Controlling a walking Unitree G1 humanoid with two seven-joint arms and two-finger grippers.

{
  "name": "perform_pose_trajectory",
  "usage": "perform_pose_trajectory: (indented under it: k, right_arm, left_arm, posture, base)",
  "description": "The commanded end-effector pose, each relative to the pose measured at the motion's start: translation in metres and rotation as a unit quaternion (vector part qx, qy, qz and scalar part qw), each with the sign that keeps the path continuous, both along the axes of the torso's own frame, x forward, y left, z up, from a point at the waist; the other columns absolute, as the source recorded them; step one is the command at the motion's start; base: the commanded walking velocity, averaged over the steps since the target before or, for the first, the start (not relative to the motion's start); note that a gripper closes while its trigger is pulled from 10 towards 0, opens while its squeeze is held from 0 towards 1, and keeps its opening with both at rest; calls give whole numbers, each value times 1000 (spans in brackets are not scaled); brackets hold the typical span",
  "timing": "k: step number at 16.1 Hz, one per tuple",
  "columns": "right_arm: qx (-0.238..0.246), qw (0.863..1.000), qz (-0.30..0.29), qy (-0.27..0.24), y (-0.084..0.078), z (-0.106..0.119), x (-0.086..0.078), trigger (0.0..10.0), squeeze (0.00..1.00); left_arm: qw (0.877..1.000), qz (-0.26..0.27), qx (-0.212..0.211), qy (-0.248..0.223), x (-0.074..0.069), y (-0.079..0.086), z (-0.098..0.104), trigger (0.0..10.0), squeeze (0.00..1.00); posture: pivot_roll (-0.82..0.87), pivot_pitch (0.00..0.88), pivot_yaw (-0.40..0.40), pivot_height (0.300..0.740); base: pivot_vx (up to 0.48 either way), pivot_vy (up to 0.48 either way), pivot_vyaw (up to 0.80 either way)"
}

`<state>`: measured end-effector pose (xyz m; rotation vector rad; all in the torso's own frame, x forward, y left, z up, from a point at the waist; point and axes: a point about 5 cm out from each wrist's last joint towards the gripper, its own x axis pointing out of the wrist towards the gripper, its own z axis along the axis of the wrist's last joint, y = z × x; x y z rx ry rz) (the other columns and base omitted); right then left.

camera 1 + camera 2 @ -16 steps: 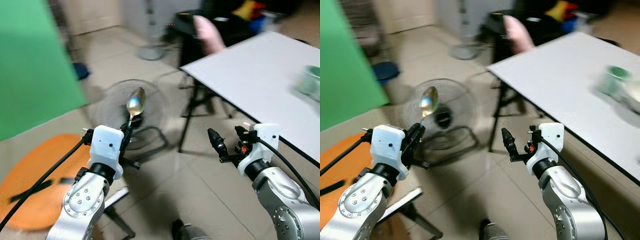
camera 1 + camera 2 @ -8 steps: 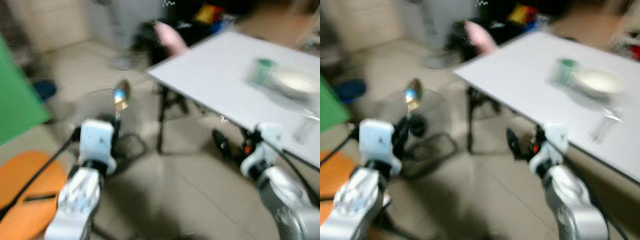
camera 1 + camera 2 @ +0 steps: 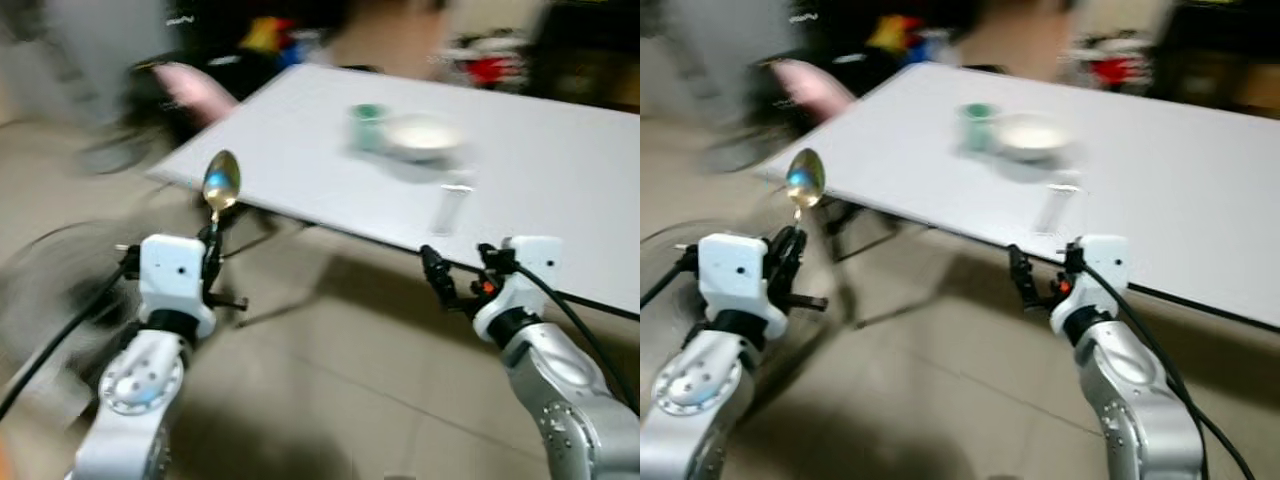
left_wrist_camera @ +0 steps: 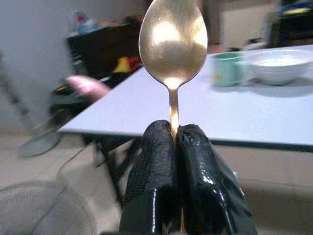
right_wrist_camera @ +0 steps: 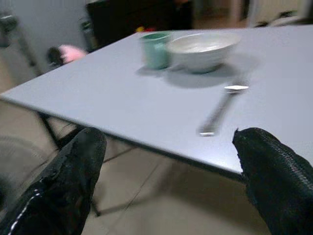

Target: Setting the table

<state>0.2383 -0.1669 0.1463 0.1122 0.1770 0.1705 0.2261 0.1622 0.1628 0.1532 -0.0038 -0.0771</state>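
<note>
One spoon (image 4: 171,46) up in the air, and it's a gold one, polished, its oval bowl catching the light, thin handle running straight down. The left gripper (image 4: 175,142) has both black fingers pinched tight on that handle, bowl end up, held upright at the left of the scene, short of the table's near edge.

On the table (image 3: 560,190), white and broad: one green cup (image 5: 155,49), one white bowl (image 5: 203,48) just to its right, the two near touching. One silvery utensil (image 5: 221,108) lies flat nearer than the bowl, slim and blurred, so what kind it is I cannot tell. That's three things on the top, the cup and bowl farther back, the utensil close to the near edge.

The right gripper (image 3: 462,278) sits at the near edge of the table, right of centre, its fingers (image 5: 73,176) spread wide apart with nothing between them.

Over on the far left, past the table's corner, one pink thing (image 3: 195,85), smeared by blur. The head views are blurred throughout. Tiled floor (image 3: 330,380) below, and a wire fan guard (image 4: 34,208) low on the left.
</note>
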Motion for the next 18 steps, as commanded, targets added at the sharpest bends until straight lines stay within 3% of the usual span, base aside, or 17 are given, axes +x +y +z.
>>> perform_pose_trajectory:
  k: [1, 5, 12, 16, 18]
  right_arm:
    - [-4, 1000, -5, 2, -2, 1, 4, 10000, 0]
    - [-8, 1000, -8, -5, -3, 3, 8, 10000, 0]
    - [-6, 1000, 17, -8, 4, 3, 7, 10000, 0]
    - [0, 1000, 19, -5, 4, 0, 3, 10000, 0]
    - [-7, 999, 31, 1, 6, -2, 1, 10000, 0]
  left_arm:
    - [1000, -12, -5, -5, 4, -2, 2, 10000, 0]
    - [999, -38, 0, -6, 11, -4, 3, 10000, 0]
    - [997, -78, 6, 5, 16, -11, 0, 10000, 0]
    - [994, -101, 4, 27, 8, -16, -8, 10000, 0]
    - [993, -100, -9, 61, 1, -23, -20, 10000, 0]
  posture:
    - [-111, 0, 47, 740]
    - [-110, 0, 48, 740]
    - [-109, 0, 65, 740]
    - [-109, 0, 72, 740]
    - [-105, 0, 77, 740]
  base:
    - [375, 0, -800]
    - [382, 0, -800]
    - [386, 0, 0]
    - [376, 0, 0]
    - [154, 0, 0]
